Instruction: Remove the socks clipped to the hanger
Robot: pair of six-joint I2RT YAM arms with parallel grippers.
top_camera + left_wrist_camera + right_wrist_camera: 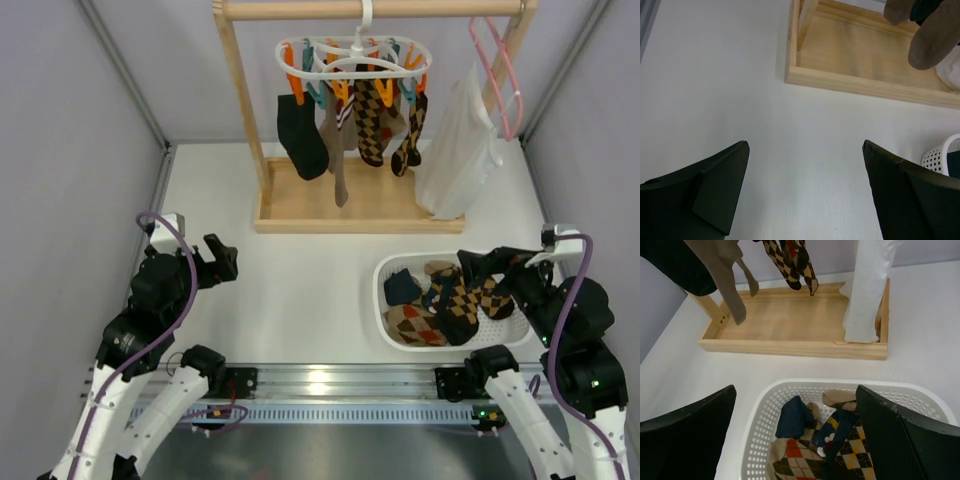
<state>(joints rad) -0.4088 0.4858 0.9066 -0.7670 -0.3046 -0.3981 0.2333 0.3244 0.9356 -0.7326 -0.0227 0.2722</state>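
The white oval hanger (350, 55) with orange and teal clips hangs from the wooden rack's top bar. Clipped to it are a black sock (302, 135), a tan sock (338, 150) and argyle socks (372, 125). Their lower ends show in the right wrist view: tan (725, 270), argyle (792, 265), black (675, 265). My left gripper (220, 262) is open and empty over the bare table (805, 165), well short of the rack. My right gripper (480, 265) is open and empty above the white basket (760, 405).
The basket (385, 300) holds several loose socks (805, 460). The wooden rack base (340, 205) also shows in the left wrist view (865, 65). A white garment (460, 140) hangs on a pink wire hanger (497, 70) at the right. Grey walls stand on both sides.
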